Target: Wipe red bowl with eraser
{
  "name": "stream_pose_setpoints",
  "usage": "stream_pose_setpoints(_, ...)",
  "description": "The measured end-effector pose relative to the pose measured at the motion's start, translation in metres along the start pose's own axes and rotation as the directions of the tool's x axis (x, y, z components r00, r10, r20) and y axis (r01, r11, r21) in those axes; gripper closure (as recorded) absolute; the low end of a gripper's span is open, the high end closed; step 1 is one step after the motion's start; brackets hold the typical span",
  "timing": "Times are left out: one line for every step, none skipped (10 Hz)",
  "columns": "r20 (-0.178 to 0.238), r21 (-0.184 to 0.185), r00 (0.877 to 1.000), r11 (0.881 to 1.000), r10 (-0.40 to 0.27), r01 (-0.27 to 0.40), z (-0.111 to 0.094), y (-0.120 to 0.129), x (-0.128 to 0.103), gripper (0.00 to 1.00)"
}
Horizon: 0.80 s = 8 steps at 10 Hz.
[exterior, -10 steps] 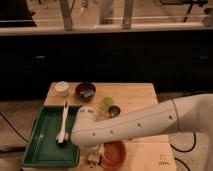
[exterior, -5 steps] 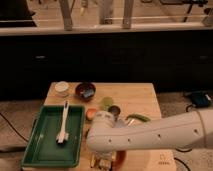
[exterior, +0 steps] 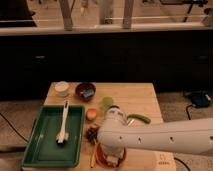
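red bowl (exterior: 101, 155) lies under the arm (exterior: 150, 137), jaws down inside it; open or closed, cannot tell.

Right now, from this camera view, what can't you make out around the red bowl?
- Red bowl: camera view; the white arm covers most of it, and only its left, bottom and right rim show.
- Gripper: down at the bowl near the bottom edge, largely hidden by the arm's wrist.
- Eraser: cannot be picked out; the wrist hides that spot.
- Dark clump beside the green tray: too small to identify.
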Motion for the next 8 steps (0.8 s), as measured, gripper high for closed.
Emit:
stream_pose_setpoints(-0.006, 0.0, 1.0, 1.0, 0.01, -0.01, 0.0, -0.001, 0.007, 0.97)
stream_pose_setpoints(-0.009, 0.002, 1.0, 1.0, 0.023, -0.023, 0.0, -0.005, 0.015, 0.97)
stream_pose_setpoints(-0.015, 0.005, 1.0, 1.0, 0.027, -0.027, -0.001, -0.013, 0.026, 0.97)
stream_pose_setpoints(-0.017, 0.007, 1.0, 1.0, 0.022, -0.022, -0.002, -0.021, 0.028, 0.97)
stream_pose_setpoints(-0.015, 0.006, 1.0, 1.0, 0.012, -0.012, -0.001, -0.027, 0.026, 0.97)
stream_pose_setpoints(-0.013, 0.008, 1.0, 1.0, -0.019, 0.019, -0.001, -0.037, 0.016, 0.97)
stream_pose_setpoints(-0.009, 0.007, 0.998, 0.998, -0.055, 0.055, -0.001, -0.046, 0.003, 0.97)
stream_pose_setpoints(-0.004, 0.011, 0.997, 0.996, -0.083, 0.083, -0.001, -0.049, -0.01, 0.97)
